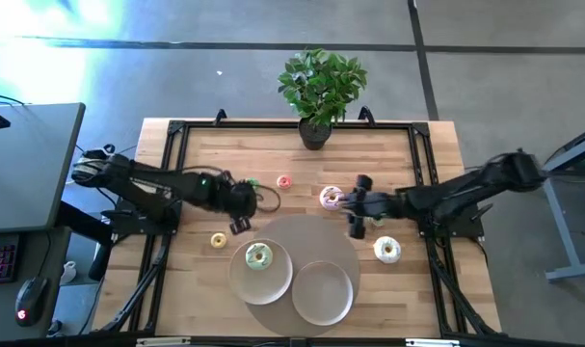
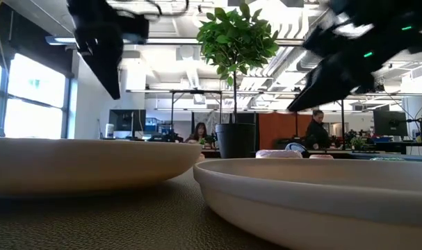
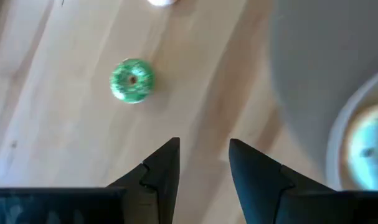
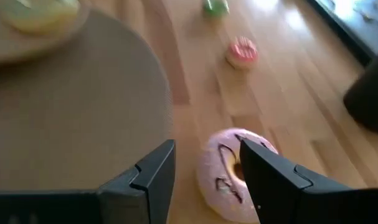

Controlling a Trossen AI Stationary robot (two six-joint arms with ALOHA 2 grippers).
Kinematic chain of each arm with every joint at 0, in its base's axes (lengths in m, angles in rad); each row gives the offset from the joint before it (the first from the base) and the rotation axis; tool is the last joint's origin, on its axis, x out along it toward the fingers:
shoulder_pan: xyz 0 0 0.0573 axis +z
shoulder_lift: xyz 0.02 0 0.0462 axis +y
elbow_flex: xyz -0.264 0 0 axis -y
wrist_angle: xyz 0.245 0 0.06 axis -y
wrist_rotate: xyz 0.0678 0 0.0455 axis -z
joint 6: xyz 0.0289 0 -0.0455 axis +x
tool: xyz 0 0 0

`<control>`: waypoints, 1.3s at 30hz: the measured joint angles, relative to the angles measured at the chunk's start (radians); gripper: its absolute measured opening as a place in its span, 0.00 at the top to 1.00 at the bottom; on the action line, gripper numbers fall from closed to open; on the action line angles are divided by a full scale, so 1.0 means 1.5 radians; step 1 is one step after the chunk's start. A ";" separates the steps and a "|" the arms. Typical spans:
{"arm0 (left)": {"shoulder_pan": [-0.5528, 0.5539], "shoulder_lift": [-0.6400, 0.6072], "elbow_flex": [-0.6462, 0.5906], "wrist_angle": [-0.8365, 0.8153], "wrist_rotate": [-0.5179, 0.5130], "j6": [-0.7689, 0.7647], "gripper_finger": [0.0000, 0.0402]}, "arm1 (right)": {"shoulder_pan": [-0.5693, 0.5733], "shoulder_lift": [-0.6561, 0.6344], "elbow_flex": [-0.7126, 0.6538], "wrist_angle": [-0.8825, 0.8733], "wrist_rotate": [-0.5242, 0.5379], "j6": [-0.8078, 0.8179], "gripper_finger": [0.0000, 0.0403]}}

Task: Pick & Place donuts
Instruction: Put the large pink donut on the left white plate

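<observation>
A large pink donut point(image 1: 330, 198) point(image 4: 223, 177) lies flat on the wood. My open right gripper point(image 1: 356, 208) point(image 4: 204, 168) hovers above it, one finger in front of its hole. A large white donut point(image 1: 386, 251) lies near the right arm. The green-white donut point(image 1: 258, 256) rests on the left plate point(image 1: 273, 281). Mini donuts lie on the wood: yellow point(image 1: 218, 240), red point(image 1: 283, 182) point(image 4: 241, 52) and green point(image 1: 252, 183) point(image 3: 132, 79). My open left gripper point(image 1: 239, 210) point(image 3: 204, 155) hangs above bare wood beside the green one.
Two beige plates, the second point(image 1: 321, 292) bare, sit on a round grey mat point(image 1: 316, 236) at the table's near middle. A potted plant point(image 1: 316, 92) stands at the far edge. A black frame point(image 1: 176, 135) borders the tabletop. People sit in the room behind.
</observation>
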 joint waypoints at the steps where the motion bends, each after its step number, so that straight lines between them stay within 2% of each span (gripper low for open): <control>1: 0.016 0.000 -0.002 0.000 0.007 0.024 0.66 | -0.013 0.035 0.022 -0.015 -0.012 0.004 0.56; 5: 0.054 0.000 -0.006 0.009 0.007 0.075 0.66 | -0.056 0.157 0.091 -0.070 -0.079 0.016 0.56; 8: 0.060 -0.007 -0.005 -0.004 0.000 0.051 0.66 | -0.077 0.222 0.127 -0.087 -0.076 0.017 0.56; 11: 0.057 -0.054 -0.004 -0.060 0.005 0.023 0.66 | -0.090 0.259 0.149 -0.088 -0.068 0.029 0.58; 14: 0.057 -0.113 -0.008 -0.116 0.001 -0.023 0.66 | -0.093 0.272 0.156 -0.091 -0.040 0.040 0.66; 18: 0.057 -0.231 -0.039 -0.104 -0.039 -0.042 0.66 | -0.094 0.267 0.157 -0.092 -0.026 0.048 0.86; 20: 0.057 -0.286 -0.076 -0.048 -0.053 -0.046 0.66 | -0.094 0.260 0.156 -0.096 -0.023 0.072 0.95; 21: 0.057 -0.321 -0.101 -0.011 -0.057 -0.049 0.66 | -0.089 0.257 0.156 -0.095 -0.020 0.081 0.97; 23: 0.057 -0.382 -0.165 0.035 -0.059 -0.056 0.66 | -0.078 0.249 0.155 -0.082 -0.009 0.090 0.95; 25: 0.057 -0.425 -0.227 0.132 -0.050 -0.058 0.66 | -0.060 0.238 0.155 -0.042 -0.010 0.091 0.94; 28: 0.058 -0.482 -0.316 0.209 -0.003 -0.059 0.66 | -0.025 0.228 0.156 0.084 -0.023 0.068 0.97; 31: 0.057 -0.498 -0.374 0.310 0.036 -0.060 0.66 | 0.015 0.234 0.156 0.221 -0.055 0.038 0.97; 33: 0.057 -0.502 -0.401 0.345 0.039 -0.059 0.66 | 0.043 0.245 0.175 0.269 -0.079 0.038 0.97; 39: 0.058 -0.485 -0.413 0.430 0.033 -0.013 0.66 | 0.114 0.346 0.330 0.208 -0.081 0.039 0.98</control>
